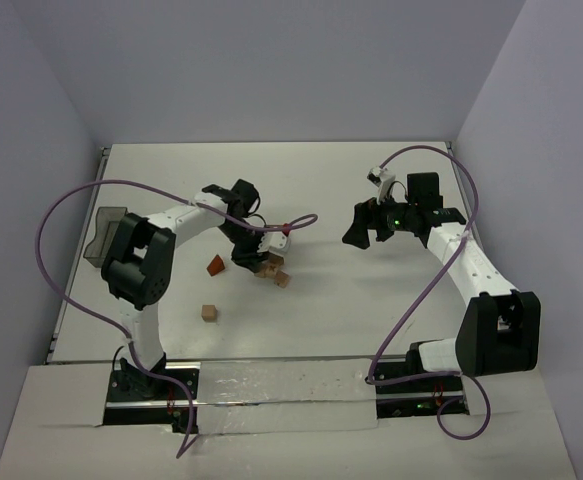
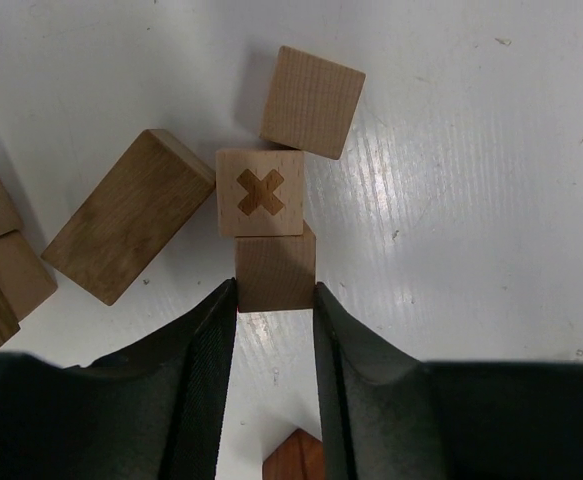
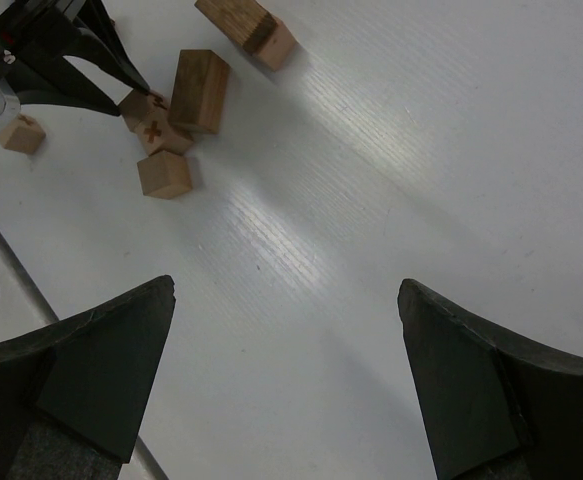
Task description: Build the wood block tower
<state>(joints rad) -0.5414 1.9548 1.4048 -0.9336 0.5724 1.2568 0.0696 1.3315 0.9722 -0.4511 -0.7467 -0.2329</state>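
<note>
The left pincer (image 2: 275,292) is grasping a plain cube (image 2: 276,268), its tips pressing on both sides. That cube is touching the cross-marked cube (image 2: 261,192) on the side facing the pincer. A second plain cube (image 2: 311,100) is sitting just beyond the cross-marked cube, and a long block (image 2: 126,215) is lying left of it. A reddish-brown block (image 2: 296,462) is showing under the pincer. The right pincer (image 3: 286,320) is hanging released over the surface (image 3: 371,150), well apart from the cross-marked cube.

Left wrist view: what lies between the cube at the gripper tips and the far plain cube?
The X-marked cube, clearest in the left wrist view.
</note>
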